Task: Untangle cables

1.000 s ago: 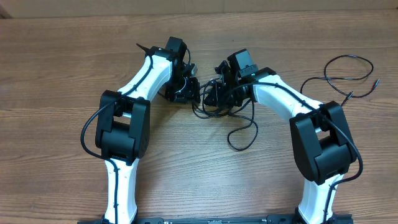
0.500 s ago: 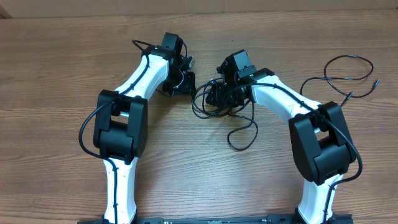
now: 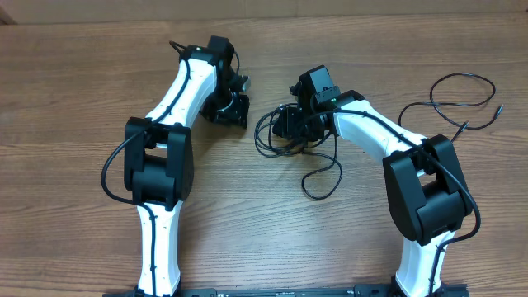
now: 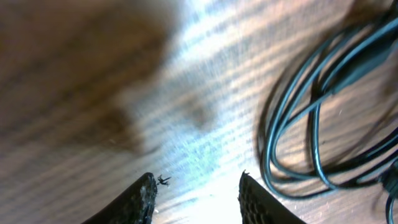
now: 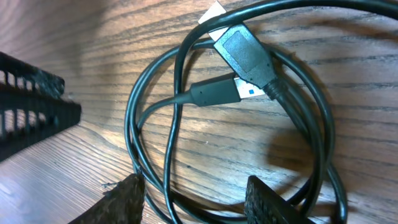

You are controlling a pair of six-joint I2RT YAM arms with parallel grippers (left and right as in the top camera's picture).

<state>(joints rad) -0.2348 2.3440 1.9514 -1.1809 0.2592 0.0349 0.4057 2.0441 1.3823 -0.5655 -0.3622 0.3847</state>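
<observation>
The cables [image 3: 276,139] lie as a tangle of thin black loops on the wooden table, with one loop trailing toward me [image 3: 322,183]. In the right wrist view the cables [image 5: 177,124] loop round two plugs, a black USB plug [image 5: 245,53] and a thinner plug [image 5: 214,92]. My right gripper [image 3: 286,128] is open right over the tangle, and strands lie between its fingers [image 5: 196,196]. My left gripper [image 3: 233,111] is open and empty, to the left of the tangle. In its own view its fingers [image 4: 196,190] frame bare wood, with the cable loops [image 4: 298,124] to the right.
A separate thin black cable [image 3: 462,91] lies curled at the far right of the table. The left gripper's black mesh finger [image 5: 31,115] shows at the left edge of the right wrist view. The table [image 3: 74,99] is brown wood.
My left gripper has pulled away from the tangle, up and to the left, with nothing in it. The right arm and the tangle have barely moved.
</observation>
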